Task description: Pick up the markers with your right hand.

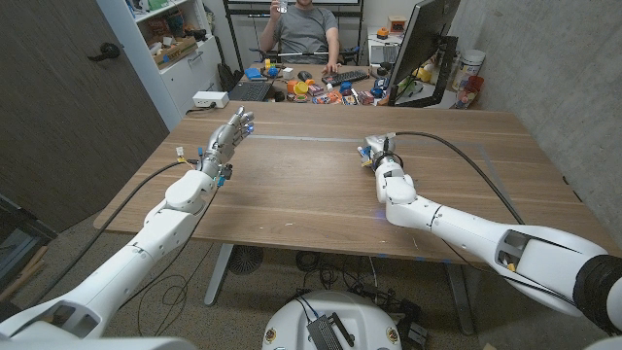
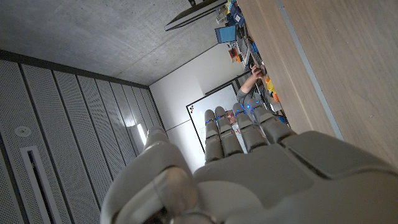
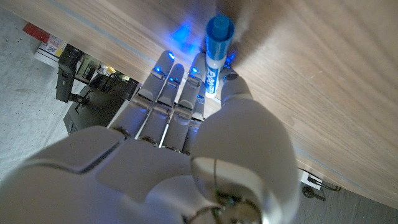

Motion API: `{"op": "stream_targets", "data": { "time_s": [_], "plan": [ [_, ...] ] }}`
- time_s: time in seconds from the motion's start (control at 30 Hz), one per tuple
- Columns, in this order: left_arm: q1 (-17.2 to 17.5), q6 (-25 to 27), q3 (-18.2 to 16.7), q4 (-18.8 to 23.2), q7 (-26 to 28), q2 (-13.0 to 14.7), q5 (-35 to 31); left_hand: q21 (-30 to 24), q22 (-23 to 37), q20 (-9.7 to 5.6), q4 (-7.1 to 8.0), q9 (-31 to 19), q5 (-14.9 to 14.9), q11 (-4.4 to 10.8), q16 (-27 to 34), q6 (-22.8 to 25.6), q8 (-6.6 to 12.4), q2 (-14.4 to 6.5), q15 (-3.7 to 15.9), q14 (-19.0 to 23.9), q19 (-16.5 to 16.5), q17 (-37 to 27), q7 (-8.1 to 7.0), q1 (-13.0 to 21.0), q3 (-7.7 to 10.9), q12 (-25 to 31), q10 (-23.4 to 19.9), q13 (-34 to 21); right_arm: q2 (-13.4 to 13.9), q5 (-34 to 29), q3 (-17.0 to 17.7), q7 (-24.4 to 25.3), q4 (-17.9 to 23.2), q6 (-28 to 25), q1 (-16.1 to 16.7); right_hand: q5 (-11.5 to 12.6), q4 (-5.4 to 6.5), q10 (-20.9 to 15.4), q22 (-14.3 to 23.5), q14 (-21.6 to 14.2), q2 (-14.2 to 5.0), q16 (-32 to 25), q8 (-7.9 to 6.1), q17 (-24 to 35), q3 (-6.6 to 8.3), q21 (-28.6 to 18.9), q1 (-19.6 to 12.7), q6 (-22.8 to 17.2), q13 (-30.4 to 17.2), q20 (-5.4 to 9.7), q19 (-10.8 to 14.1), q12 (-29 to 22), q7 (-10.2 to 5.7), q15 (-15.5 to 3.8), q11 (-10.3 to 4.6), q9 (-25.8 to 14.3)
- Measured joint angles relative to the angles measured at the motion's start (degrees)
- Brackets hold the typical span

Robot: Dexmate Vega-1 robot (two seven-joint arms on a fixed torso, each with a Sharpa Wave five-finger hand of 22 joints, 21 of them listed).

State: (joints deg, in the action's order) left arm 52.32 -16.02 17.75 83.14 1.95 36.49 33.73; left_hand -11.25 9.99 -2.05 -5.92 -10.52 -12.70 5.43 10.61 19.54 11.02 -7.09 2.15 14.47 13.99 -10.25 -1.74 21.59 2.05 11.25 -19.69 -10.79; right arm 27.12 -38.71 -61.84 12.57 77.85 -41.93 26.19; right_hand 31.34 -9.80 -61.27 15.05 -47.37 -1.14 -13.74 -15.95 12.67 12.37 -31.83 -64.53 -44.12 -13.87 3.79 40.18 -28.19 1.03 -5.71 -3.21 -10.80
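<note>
A white marker with a blue cap (image 3: 214,50) sits between the thumb and fingers of my right hand (image 3: 186,124), cap pointing away from the palm, just over the wooden table (image 3: 329,81). In the head view my right hand (image 1: 379,154) is low at the table's middle right, with a bit of blue of the marker (image 1: 363,153) at its fingers. My left hand (image 1: 231,133) hangs above the table's far left, fingers stretched out and apart, holding nothing. From the left wrist, the palm side of my left hand (image 2: 249,168) shows with straight fingers.
A black cable (image 1: 466,156) runs over the table's right part from my right arm. A person (image 1: 303,29) sits behind the table at a cluttered desk (image 1: 330,89) with a laptop (image 1: 251,89) and a monitor (image 1: 428,44). Shelves (image 1: 170,39) stand at the back left.
</note>
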Motion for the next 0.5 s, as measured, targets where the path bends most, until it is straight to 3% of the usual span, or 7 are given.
{"op": "stream_targets", "data": {
  "time_s": [0.2,0.5],
  "plan": [
    [-0.02,-0.07,0.32,0.2,0.01,-0.21,-0.2,0.0,0.0,0.0,0.0,0.0,0.0,0.0,0.0,0.0,0.0,0.0,0.0,0.0,0.0,0.0,0.0,0.0,0.0,0.0,0.0,0.0,1.03,0.53,1.82,2.23,2.56,-0.16,1.58,-0.22,0.0,-0.05,0.0,-0.45,0.36,0.0,-0.01,0.27,0.49,-0.45,-0.36,-0.61,-0.61,0.21,0.21,-0.35,-0.51,-0.13,0.05,-0.16],
    [-0.25,-0.32,0.74,0.27,-0.34,-0.6,-0.3,0.0,0.0,0.0,0.0,0.0,0.0,0.0,0.0,0.0,0.0,0.0,0.0,0.0,0.0,0.0,0.0,0.0,0.0,0.0,0.0,0.0,5.04,-0.53,5.57,3.09,11.8,-2.63,3.74,-0.84,0.08,-0.05,-0.01,-1.06,0.67,0.0,0.04,0.53,1.06,-1.24,-0.67,-0.33,-0.75,0.21,0.2,-0.35,-0.23,-0.14,0.04,-0.12]
  ]
}}
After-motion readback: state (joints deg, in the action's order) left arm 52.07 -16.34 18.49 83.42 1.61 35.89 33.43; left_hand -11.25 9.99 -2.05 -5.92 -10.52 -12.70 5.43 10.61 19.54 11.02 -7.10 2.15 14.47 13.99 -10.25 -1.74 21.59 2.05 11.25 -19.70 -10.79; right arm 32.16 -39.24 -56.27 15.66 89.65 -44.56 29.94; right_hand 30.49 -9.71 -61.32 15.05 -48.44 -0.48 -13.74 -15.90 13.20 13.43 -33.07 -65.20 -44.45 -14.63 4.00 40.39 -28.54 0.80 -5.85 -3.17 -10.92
